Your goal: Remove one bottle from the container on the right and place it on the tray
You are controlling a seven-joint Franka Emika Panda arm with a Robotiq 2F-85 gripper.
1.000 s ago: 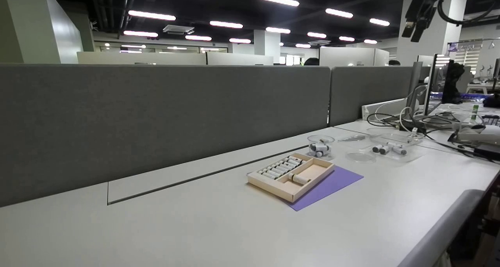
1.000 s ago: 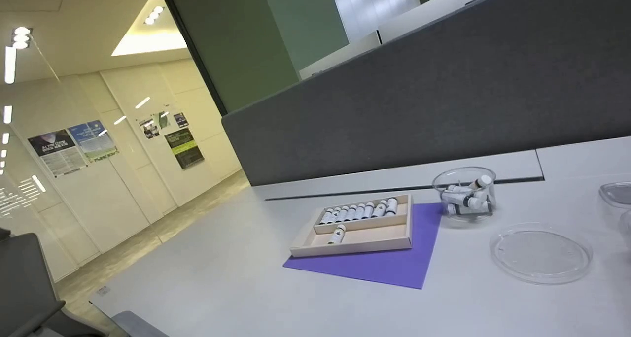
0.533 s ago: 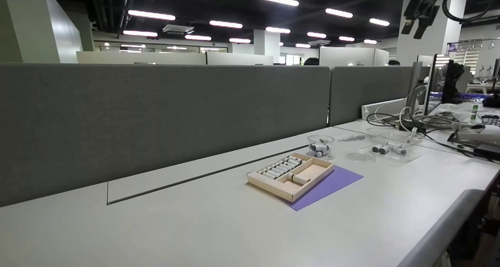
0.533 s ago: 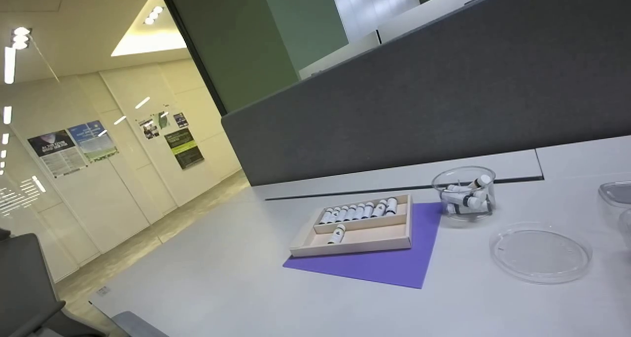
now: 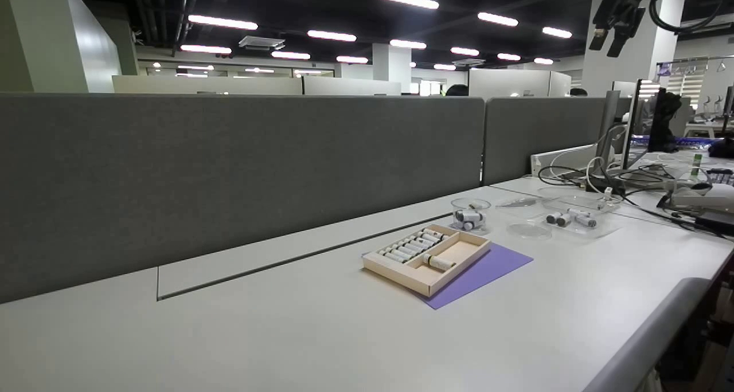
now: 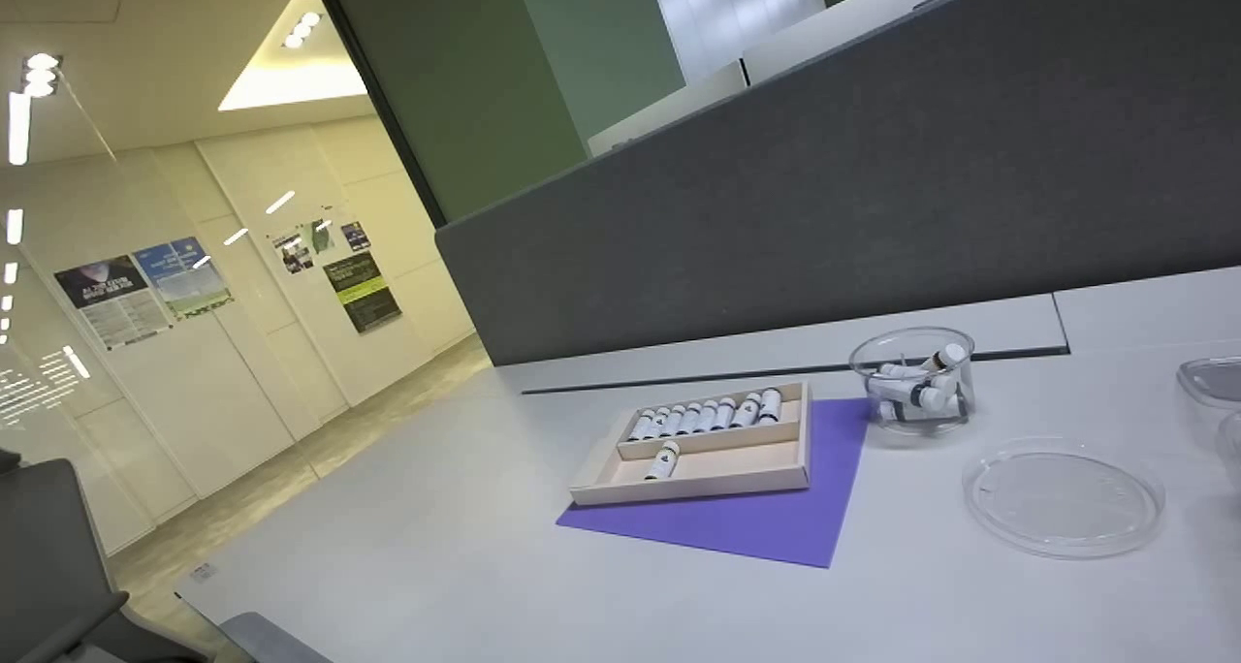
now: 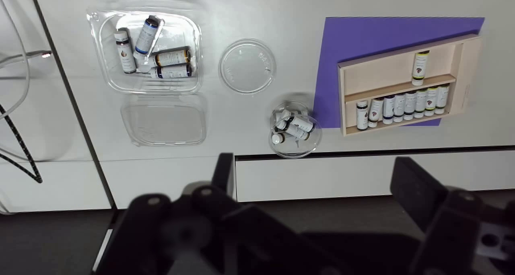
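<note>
The low clear plastic container stands at the right of the desk in an exterior view, with several small white-labelled bottles lying in it. In the wrist view the container is at the upper left with its bottles at mixed angles. The tan tray shows in both exterior views and the wrist view. It has a row of bottles in one compartment and a single bottle in the other. My gripper is open and empty, high above the desk; its spread fingers also show in the wrist view.
A clear round cup with bottles stands beside the tray, near the partition. A round clear lid lies between cup and container. The box's clear lid lies beside it. A purple sheet is under the tray. Cables lie past the container.
My gripper's fingers are still wide open and sit slightly higher than one second ago. In the last half second nothing visibly moves. The bottles, tray and container are unchanged.
</note>
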